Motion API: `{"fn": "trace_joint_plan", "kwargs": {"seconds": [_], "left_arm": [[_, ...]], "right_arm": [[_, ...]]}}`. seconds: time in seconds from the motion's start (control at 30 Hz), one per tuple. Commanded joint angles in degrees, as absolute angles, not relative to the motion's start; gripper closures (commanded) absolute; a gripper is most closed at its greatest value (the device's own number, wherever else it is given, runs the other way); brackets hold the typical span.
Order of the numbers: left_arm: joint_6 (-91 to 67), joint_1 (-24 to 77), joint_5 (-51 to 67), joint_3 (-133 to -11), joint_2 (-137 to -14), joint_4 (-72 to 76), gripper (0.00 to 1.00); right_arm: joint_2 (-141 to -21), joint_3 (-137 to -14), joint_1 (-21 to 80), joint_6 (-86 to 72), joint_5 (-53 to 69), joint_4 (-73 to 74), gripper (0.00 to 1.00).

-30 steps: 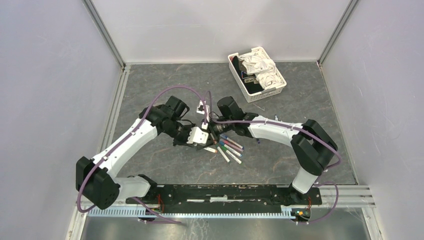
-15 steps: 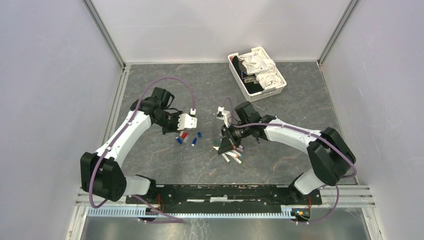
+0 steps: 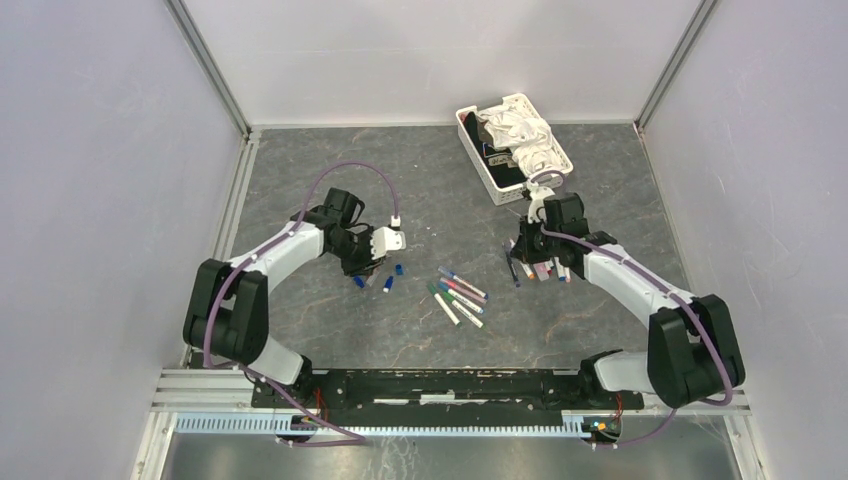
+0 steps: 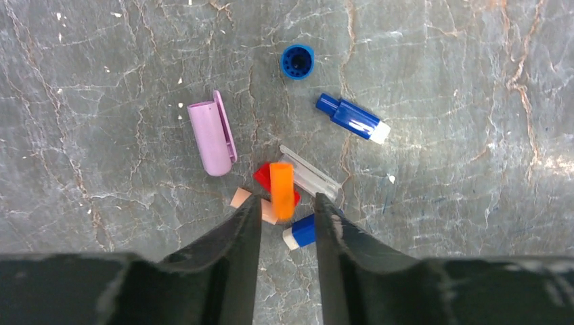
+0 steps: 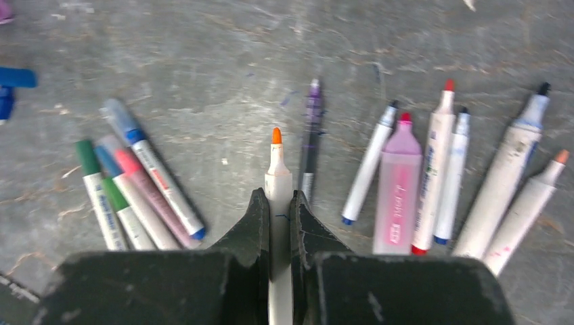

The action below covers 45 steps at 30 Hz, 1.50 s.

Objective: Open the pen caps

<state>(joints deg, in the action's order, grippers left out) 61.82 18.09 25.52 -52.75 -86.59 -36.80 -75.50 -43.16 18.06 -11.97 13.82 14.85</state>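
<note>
Loose pen caps lie under my left gripper (image 4: pixel 284 206): a purple one (image 4: pixel 211 137), a round blue one (image 4: pixel 297 61), a blue one with a white end (image 4: pixel 352 118), a red one (image 4: pixel 265 177) and a clear one (image 4: pixel 310 175). A blurred orange cap (image 4: pixel 281 191) is between the open fingertips, touching neither finger. My right gripper (image 5: pixel 278 196) is shut on the white barrel of an uncapped orange-tipped pen (image 5: pixel 276 159). Several uncapped pens (image 5: pixel 433 183) lie to its right and capped pens (image 5: pixel 135 183) to its left.
A white basket (image 3: pixel 466 128) of cloth stands at the back right. In the top view the cap pile (image 3: pixel 386 282) is left of centre, the capped pens (image 3: pixel 458 295) in the middle and the uncapped pens (image 3: pixel 548 270) beneath the right gripper (image 3: pixel 527 252).
The arms drew apart: the left one carried the orange cap to the cap pile and opened its jaws; the right one carried the orange-tipped pen right, over the uncapped pens.
</note>
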Motion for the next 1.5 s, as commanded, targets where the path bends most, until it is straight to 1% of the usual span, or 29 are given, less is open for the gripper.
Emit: {"fn": "trace_joint_plan", "kwargs": {"seconds": [0.0,0.07,0.1,0.17,0.2,0.23,0.3,0.4,0.57,0.73,0.83,0.9,1.1,1.17,1.23,1.47], "left_arm": [[56.93,18.46,25.59,-54.99,-86.57,-33.55,0.53],[57.05,18.42,26.54,-55.74,-85.75,-34.94,0.45],[57.04,18.45,27.11,-56.25,-85.29,-35.82,0.44],[56.92,18.45,28.62,-57.79,-84.11,-38.05,0.34],[56.62,18.46,29.38,-58.68,-83.66,-38.98,0.33],[56.09,18.46,30.34,-60.11,-83.23,-39.83,0.25],[54.8,18.46,31.36,-62.59,-82.53,-41.7,0.14],[52.46,18.38,32.3,-66.37,-81.82,-44.49,0.1],[50.32,18.36,33.9,-70.68,-80.85,-48.66,0.05],[50.17,18.37,33.8,-71.59,-79.77,-49.47,0.04],[49.66,18.37,33.35,-71.75,-79.55,-49.47,0.03],[49.37,18.37,33.12,-72.09,-79.55,-49.54,0.0],[47.74,18.29,32.94,-73.19,-78.58,-48.62,0.0],[47.79,18.32,32.94,-73.46,-78.41,-48.78,0.0],[47.96,18.3,32.91,-73.69,-78.31,-49.12,0.0],[47.41,18.28,32.55,-75.72,-77.93,-50.31,0.0]], "right_arm": [[-76.81,-42.62,17.19,-12.4,5.15,9.59,1.0],[-78.47,-42.86,17.18,-12.34,3.86,8.0,1.0],[-79.65,-43.25,17.18,-12.48,3.74,7.72,1.0],[-81.83,-44.08,17.19,-12.69,3.99,7.02,1.0],[-82.82,-44.25,17.21,-12.97,4.12,6.36,0.99],[-83.67,-44.3,17.29,-13.17,4.49,5.5,0.98],[-85.02,-44.64,17.36,-13.7,5.51,4.88,0.97],[-85.39,-44.96,18.36,-14.23,5.48,3.71,0.95],[-86.41,-46.72,21.9,-14.43,4.04,3.73,0.93],[-88.85,-47.28,24.6,-15.03,3.77,3.41,0.92],[-90.69,-47.12,25.0,-15.16,2.55,3.46,0.85],[-91.96,-47.2,25.12,-14.7,1.61,3.98,0.82],[-93.38,-46.16,25.91,-13.21,-2.22,5.16,0.65],[-93.05,-45.64,26.15,-12.98,-2.3,5.21,0.61],[-92.5,-45.23,26.23,-12.92,-2.75,5.4,0.59],[-85.52,-45.18,29.05,-12.92,-4.37,6.36,0.59]]}}
